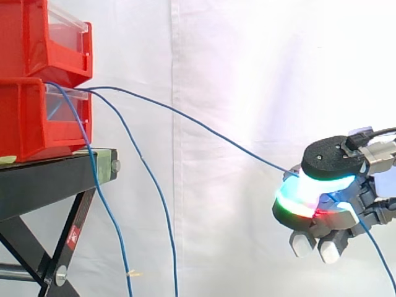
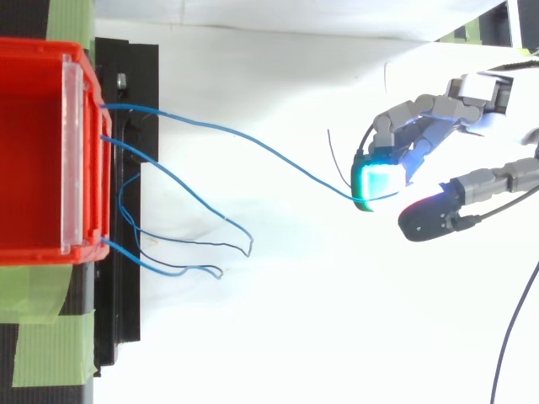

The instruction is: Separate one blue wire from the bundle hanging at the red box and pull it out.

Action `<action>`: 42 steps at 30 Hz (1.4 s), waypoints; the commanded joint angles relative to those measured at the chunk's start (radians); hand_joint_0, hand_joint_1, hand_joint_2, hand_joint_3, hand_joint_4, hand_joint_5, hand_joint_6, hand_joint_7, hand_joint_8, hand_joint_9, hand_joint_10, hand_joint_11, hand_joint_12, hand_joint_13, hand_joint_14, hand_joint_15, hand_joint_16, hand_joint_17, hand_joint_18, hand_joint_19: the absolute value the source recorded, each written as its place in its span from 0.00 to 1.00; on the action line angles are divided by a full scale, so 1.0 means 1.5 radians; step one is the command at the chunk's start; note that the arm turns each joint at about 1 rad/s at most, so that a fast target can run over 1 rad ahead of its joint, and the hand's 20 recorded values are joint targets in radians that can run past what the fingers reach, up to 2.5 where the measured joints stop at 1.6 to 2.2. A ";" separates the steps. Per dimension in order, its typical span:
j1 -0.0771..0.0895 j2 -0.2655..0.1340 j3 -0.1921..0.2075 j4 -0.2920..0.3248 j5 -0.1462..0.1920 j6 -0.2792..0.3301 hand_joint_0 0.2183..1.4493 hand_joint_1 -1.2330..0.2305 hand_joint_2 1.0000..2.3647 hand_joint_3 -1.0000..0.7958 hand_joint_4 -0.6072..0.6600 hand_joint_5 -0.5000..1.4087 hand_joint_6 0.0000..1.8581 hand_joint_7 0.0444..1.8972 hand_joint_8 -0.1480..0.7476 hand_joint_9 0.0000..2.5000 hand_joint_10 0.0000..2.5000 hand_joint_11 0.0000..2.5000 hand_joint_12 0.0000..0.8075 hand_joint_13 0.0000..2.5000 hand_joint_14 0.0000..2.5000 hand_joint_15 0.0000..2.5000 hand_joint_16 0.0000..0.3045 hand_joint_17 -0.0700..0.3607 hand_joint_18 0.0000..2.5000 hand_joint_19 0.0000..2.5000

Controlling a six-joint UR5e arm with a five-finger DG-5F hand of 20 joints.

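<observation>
**White curtain behind, one blue wire held clear of the bundle**

White curtain (image 1: 247, 74) is seen behind the whole scene. At the left, two boxes are stacked on a black stand (image 1: 55, 176). The wires emerge from the front rim of the lower red box (image 1: 31, 120), and the upper box (image 1: 37, 31) is set on top of it. One blue wire (image 1: 204, 131) is stretched from that rim across open space to the robot hand (image 1: 331, 162) at the right, well apart from the boxes and lower than the rim. The wire is pinched between a dark thumb pad and glowing fingertips (image 1: 303, 201), lit cyan, green and red, with the remaining fingers curled below. A further length of blue wire is seen leaving under the hand towards the lower right. The other wires (image 1: 158, 204) are seen hanging in front of the stand. From above, strips of green tape (image 2: 50, 337) are seen on the stand.
</observation>
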 commanded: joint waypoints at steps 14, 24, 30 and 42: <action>0.000 0.000 0.000 -0.001 0.000 0.000 0.32 0.32 0.02 0.56 0.61 0.19 0.43 0.71 0.52 0.35 0.01 0.54 0.45 0.18 0.01 0.25 0.16 0.42 0.19 0.29; 0.000 0.000 0.000 0.000 0.000 0.000 0.32 0.32 0.02 0.56 0.60 0.19 0.43 0.72 0.52 0.36 0.01 0.54 0.45 0.18 0.01 0.24 0.16 0.42 0.19 0.28; 0.000 0.000 0.000 -0.001 0.000 0.000 0.32 0.32 0.02 0.56 0.61 0.19 0.43 0.71 0.53 0.36 0.01 0.54 0.46 0.19 0.01 0.24 0.16 0.42 0.18 0.28; 0.000 0.000 0.000 -0.001 0.000 0.000 0.32 0.32 0.02 0.56 0.60 0.18 0.43 0.71 0.52 0.36 0.01 0.54 0.47 0.19 0.01 0.25 0.16 0.42 0.19 0.28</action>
